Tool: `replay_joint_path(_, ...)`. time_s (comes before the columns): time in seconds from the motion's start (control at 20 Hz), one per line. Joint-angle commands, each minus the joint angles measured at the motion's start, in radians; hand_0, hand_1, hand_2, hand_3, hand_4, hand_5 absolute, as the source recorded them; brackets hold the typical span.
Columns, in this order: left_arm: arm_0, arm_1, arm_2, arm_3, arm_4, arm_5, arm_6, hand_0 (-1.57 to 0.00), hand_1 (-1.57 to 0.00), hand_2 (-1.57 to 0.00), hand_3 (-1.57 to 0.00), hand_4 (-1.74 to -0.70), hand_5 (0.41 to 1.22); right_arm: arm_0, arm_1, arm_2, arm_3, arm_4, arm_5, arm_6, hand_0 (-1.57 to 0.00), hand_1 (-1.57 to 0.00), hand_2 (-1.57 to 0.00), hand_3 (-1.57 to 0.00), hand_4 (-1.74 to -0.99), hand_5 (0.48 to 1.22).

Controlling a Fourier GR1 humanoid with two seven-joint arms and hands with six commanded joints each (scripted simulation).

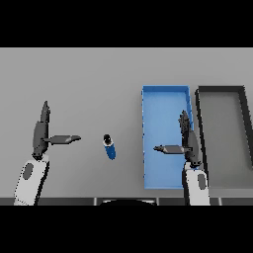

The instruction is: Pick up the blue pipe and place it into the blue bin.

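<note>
Closest to the camera are the two arms coming up from the bottom edge, one on each side. Left robot hand (40, 134) sits out around 9 o'clock on the grey bench (89, 79), fingers straight and pointing up toward 12, thumb sticking out sideways toward 3. It's spread wide and holding nothing. Right robot hand (187, 141) is basically a mirror of that: fingers straight up toward 12, thumb poking out toward 9, also relaxed and empty. That one hangs over the right part of the blue bin (148, 123), near its right wall.

So the blue pipe (109, 147) is lying on the bench pretty much dead centre, maybe a touch toward 7 o'clock. It's a short stubby thing with a dark cap on the upper end, tilted a bit so the blue body runs down toward 5. It's between the two hands, just past the left thumb's tip and left of the bin, not touching either.

Bin itself is a long rectangle running 12 to 6, sitting at about 3 o'clock from the pipe. Right beside it, further toward 3, there's a dark grey bin (200, 133) of similar shape, just apart from the blue one.
</note>
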Motion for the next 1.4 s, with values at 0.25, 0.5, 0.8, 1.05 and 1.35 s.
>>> replay_joint_path(0.25,0.016,0.002,-0.003,-0.009,-0.002,-0.002,-0.016,0.00,0.00,0.00,0.00,-0.97,0.594,0.010,0.006,0.009,-0.015,0.002,-0.002,-0.003,0.00,0.00,0.00,0.00,-1.210,0.594)
replay_joint_path(0.5,0.014,0.191,-0.065,0.002,0.002,-0.311,-0.119,0.00,0.00,0.00,0.00,-0.97,0.596,0.068,-0.140,0.125,-0.113,0.212,0.041,-0.077,0.00,0.00,0.00,0.00,-1.192,0.587)
replay_joint_path(0.8,0.069,0.240,-0.108,-0.098,0.023,-0.412,-0.167,0.00,0.00,0.00,0.00,-0.98,0.583,0.074,-0.164,0.115,-0.123,0.201,0.059,-0.055,0.00,0.00,0.00,0.00,-1.187,0.579)
replay_joint_path(1.05,0.111,0.269,-0.212,-0.227,-0.017,-0.461,-0.052,0.00,0.00,0.00,0.00,-1.02,0.512,0.054,-0.144,0.119,-0.122,0.189,0.057,-0.045,0.00,0.00,0.00,0.00,-1.225,0.580)
replay_joint_path(1.35,0.098,0.206,-0.338,-0.246,-0.106,-0.493,-0.001,0.00,0.00,0.00,0.00,-1.10,0.466,0.073,-0.149,0.123,-0.132,0.193,0.063,-0.051,0.00,0.00,0.00,0.00,-1.213,0.571)
